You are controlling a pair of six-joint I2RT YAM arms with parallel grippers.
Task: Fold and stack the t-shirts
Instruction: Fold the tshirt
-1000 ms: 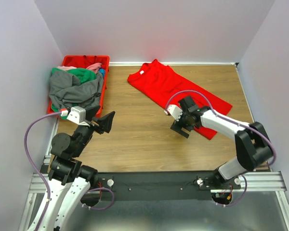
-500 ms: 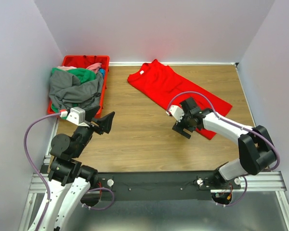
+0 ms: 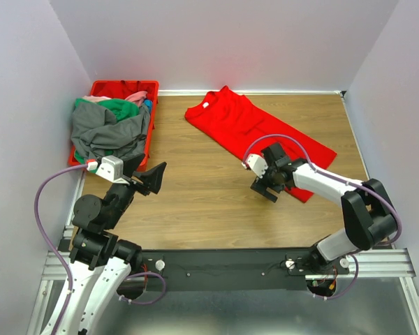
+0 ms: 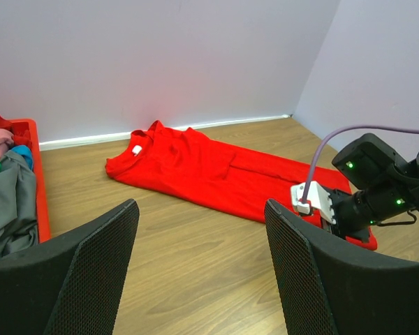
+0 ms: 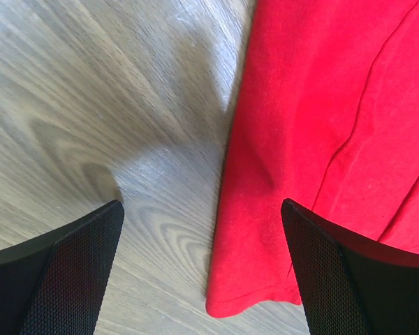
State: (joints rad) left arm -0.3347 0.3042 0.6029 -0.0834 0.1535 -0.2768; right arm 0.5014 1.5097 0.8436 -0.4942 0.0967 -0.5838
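A bright red t-shirt (image 3: 246,125) with a small white neck label lies spread flat on the wooden table, running from back centre to the right; it also shows in the left wrist view (image 4: 195,171). My right gripper (image 3: 265,187) is open just above the shirt's near hem corner (image 5: 265,279), its jaws straddling the shirt's edge. My left gripper (image 3: 153,178) is open and empty, raised over the table's left side. Grey, green and pink t-shirts (image 3: 110,125) are heaped in the red crate (image 3: 101,89).
The red plastic crate stands at the back left against the wall, also at the left edge of the left wrist view (image 4: 38,209). Pale walls enclose the table on three sides. Bare wood (image 3: 195,202) lies between the two grippers.
My right gripper has shifted slightly right along the shirt's hem. The left arm has not moved.
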